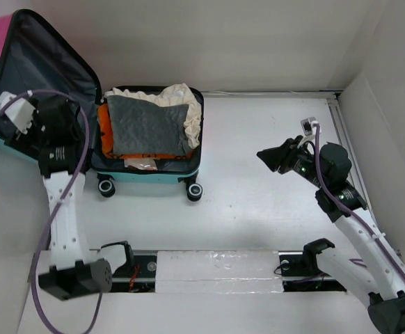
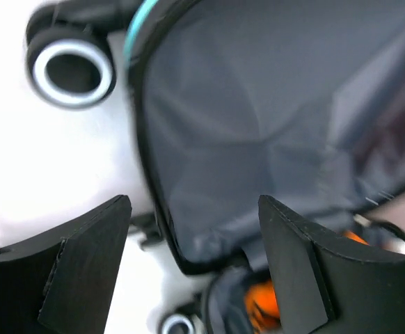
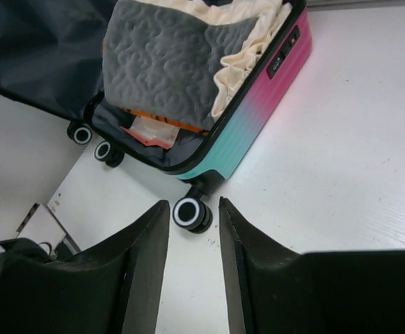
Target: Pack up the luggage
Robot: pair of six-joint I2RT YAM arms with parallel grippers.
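Right end effector (image 3: 193, 206) (parted, empty) faces the luggage (image 3: 258, 118) — lying open.

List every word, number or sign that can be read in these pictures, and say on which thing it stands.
No text can be read in any of the three views.
Lock panel on the side of the suitcase: its marks are too small to read.
Pale packet inside the suitcase: any print on it is too blurred to read.

I am facing a white table (image 1: 258, 139); plain white walls (image 1: 244, 42) are enclosing its far and right sides.
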